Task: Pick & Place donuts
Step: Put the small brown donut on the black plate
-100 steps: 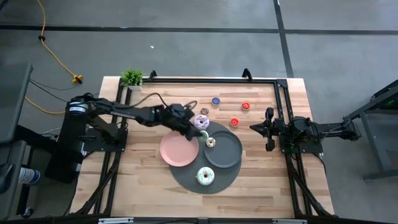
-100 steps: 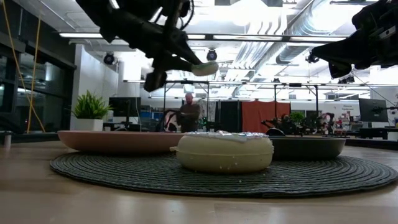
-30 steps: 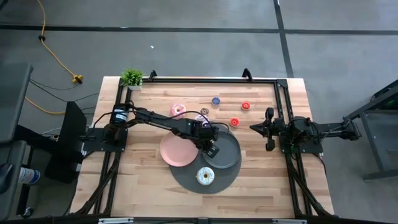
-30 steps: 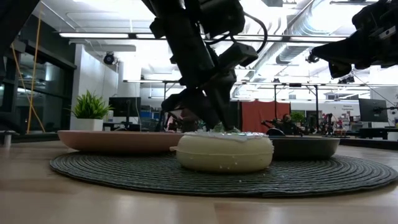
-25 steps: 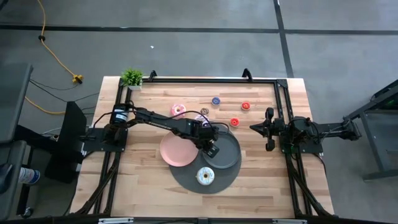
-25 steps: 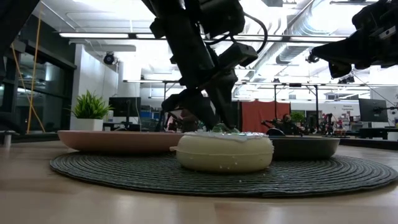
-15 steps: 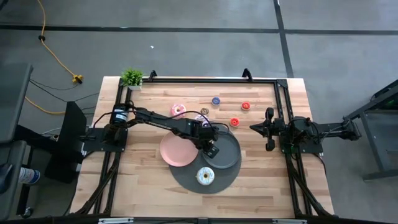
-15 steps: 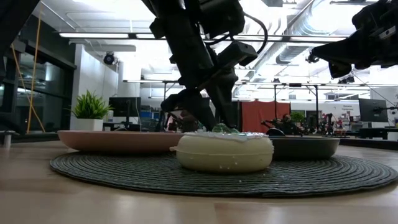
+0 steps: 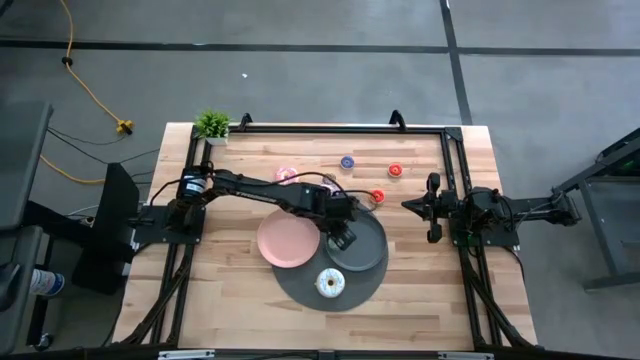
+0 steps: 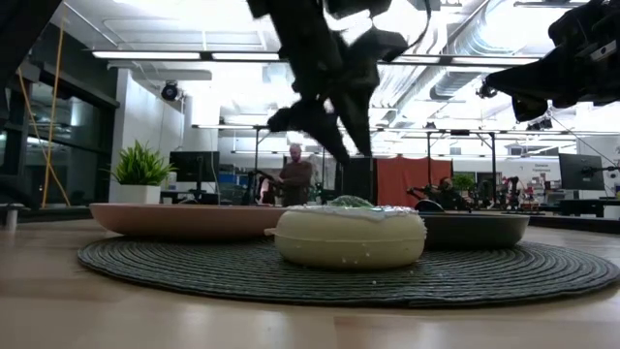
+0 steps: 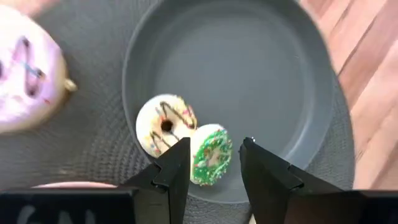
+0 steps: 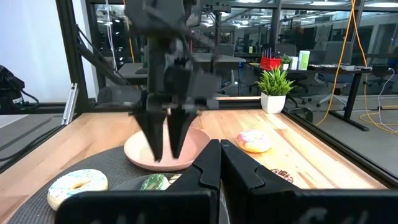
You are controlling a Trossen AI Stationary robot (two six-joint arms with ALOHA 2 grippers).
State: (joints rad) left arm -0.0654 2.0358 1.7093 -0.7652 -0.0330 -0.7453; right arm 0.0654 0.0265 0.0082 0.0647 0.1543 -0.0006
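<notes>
My left gripper [image 11: 216,141] [image 9: 343,239] is open and hangs above the grey plate [image 11: 323,81] [image 9: 376,262], touching nothing. Right below its fingers, a tiny green-iced donut [image 11: 211,155] [image 10: 351,202] lies tilted in that plate. A tiny white donut with brown drizzle [image 11: 166,124] lies beside it. A larger white-iced donut [image 9: 330,284] [image 10: 349,237] sits on the dark round mat [image 9: 295,288]. A pink-iced donut [image 9: 287,175] lies on the wood. My right gripper [image 9: 432,208] [image 12: 219,163] waits shut at the table's right side.
The pink plate [image 9: 288,242] sits left of the grey one, partly on the mat. Tiny donuts lie on the far wood: blue [image 9: 347,162], red [image 9: 395,170], red [image 9: 377,196], brown [image 9: 328,180]. A potted plant [image 9: 212,125] stands at the far left corner. A person [image 10: 295,179] stands in the room behind.
My left gripper has risen from just over the grey plate to well above it. The green-iced donut that was at its fingers has stayed lying in the plate.
</notes>
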